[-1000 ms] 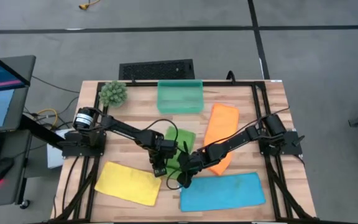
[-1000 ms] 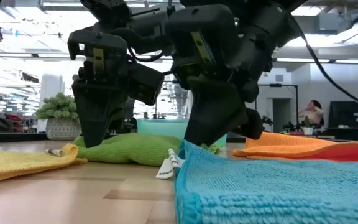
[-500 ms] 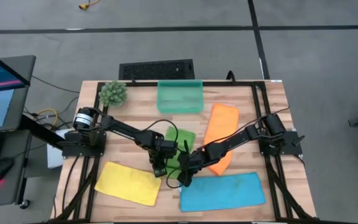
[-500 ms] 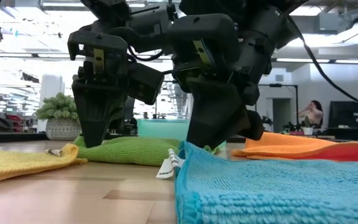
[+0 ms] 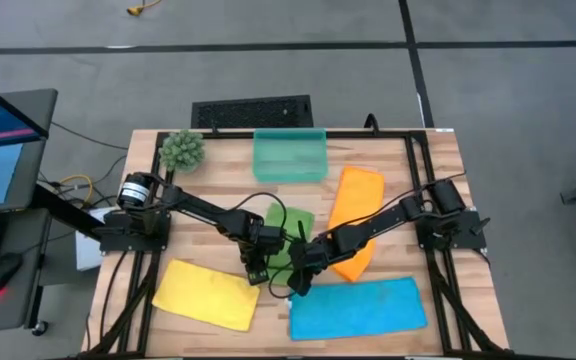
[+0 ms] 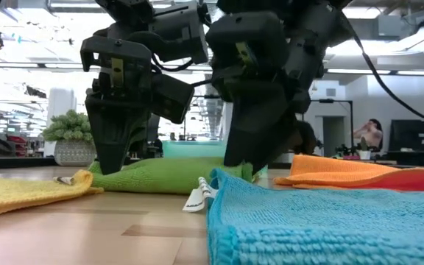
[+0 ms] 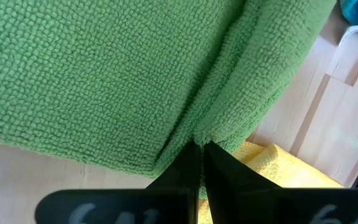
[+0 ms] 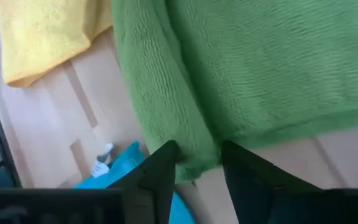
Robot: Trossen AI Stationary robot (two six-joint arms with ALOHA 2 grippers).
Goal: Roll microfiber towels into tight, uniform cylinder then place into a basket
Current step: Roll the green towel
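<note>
The green towel (image 5: 290,232) lies mid-table with its near edge folded over into a thick fold (image 6: 160,177). My left gripper (image 5: 256,272) is shut on that fold's left end. My right gripper (image 5: 298,283) is partly open at its right end. The yellow towel (image 5: 208,293), the blue towel (image 5: 358,308) and the orange towel (image 5: 353,215) lie flat on the table. The teal basket (image 5: 290,155) stands at the far edge. My left gripper pinches the folded near edge of the green towel (image 7: 197,134) between its two fingertips, in several layers. The fingers point down from above. The fold rests on the table. My right gripper has the thick fold at the towel's near right corner (image 8: 194,155) between its two fingers (image 8: 166,163). The fingers come steeply from above. The towel rests on the table.
A spiky green plant ball (image 5: 182,150) stands at the far left, beside the basket. The blue towel's white tag (image 6: 197,197) lies just near of the green fold. The yellow towel's edge (image 7: 272,163) lies close to my left gripper.
My right gripper has opened partway over the green towel's near right corner and now stands a little higher.
</note>
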